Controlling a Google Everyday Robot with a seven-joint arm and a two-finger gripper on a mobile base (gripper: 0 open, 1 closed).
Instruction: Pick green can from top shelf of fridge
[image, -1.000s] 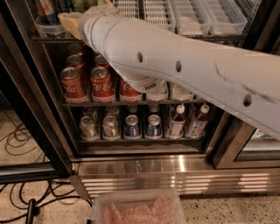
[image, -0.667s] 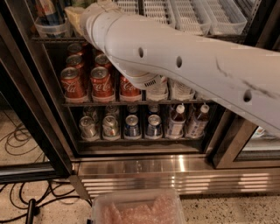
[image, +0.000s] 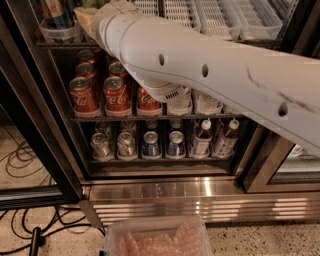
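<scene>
My white arm (image: 210, 75) reaches from the right across the open fridge (image: 200, 192) up to the left end of the top shelf (image: 65, 45). My gripper (image: 86, 17) shows only as a pale yellowish piece at the arm's tip, at the top edge, just above the shelf's front rail and next to a clear tub (image: 57, 32). The green can is hidden or out of view. White slotted trays (image: 215, 17) line the shelf to the right of the arm.
Red cola cans (image: 116, 95) fill the rack below, with bottles of dark drink, silver cans (image: 100, 145) and blue cans (image: 150, 145) on the lowest rack. The black door frame (image: 35, 115) stands left. Cables (image: 25, 160) and a clear bin (image: 157, 237) lie on the floor.
The arm's tip has moved a little up and deeper into the top shelf, so less of the gripper shows. The cans and bottles have not moved.
</scene>
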